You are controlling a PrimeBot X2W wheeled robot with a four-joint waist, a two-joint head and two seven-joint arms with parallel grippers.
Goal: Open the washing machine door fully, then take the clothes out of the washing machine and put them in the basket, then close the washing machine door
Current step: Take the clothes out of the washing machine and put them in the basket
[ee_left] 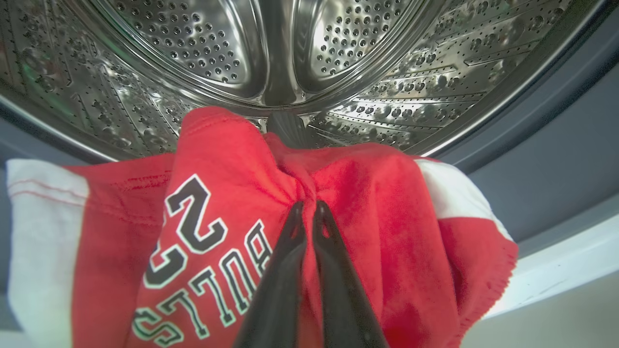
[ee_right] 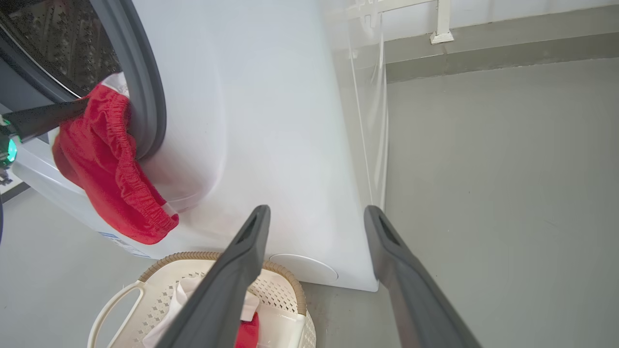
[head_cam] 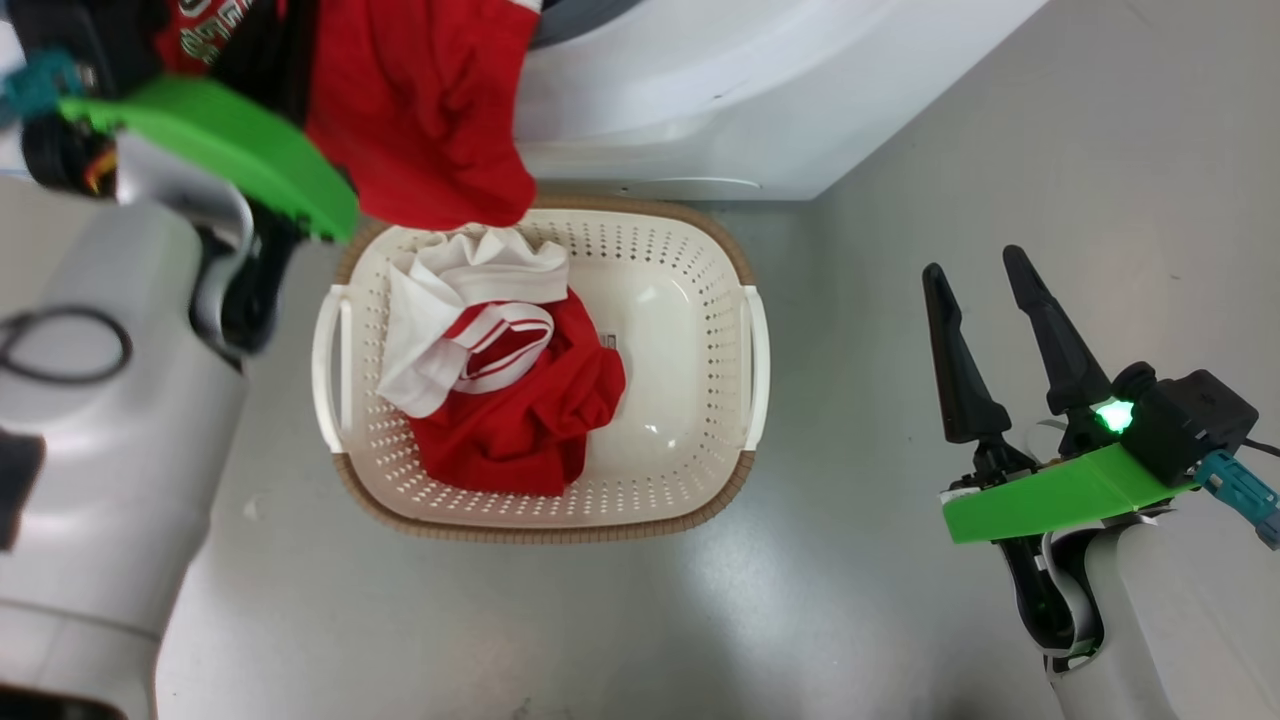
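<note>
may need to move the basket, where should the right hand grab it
Grip the basket by its right side handle, from the robot's right and above: that white loop stands off the wall, and the open right hand sits on that side.

Left arm (head_cam: 100, 450) reaches forward at upper left, left jaws pressed together on clothes (ee_left: 377, 227). Right arm (head_cam: 1150, 600) sits low at right, right jaws spread wide, fingers (head_cam: 955, 350) pointing up the head view.

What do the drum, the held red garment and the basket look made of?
Drum: polished steel, mirror-bright with punched holes. Red garment: soft matte fabric, probably a knit; it bunches and folds where pinched. Basket: smooth cream plastic by its moulded holes; brown rim looks woven, possibly moulded.
</note>
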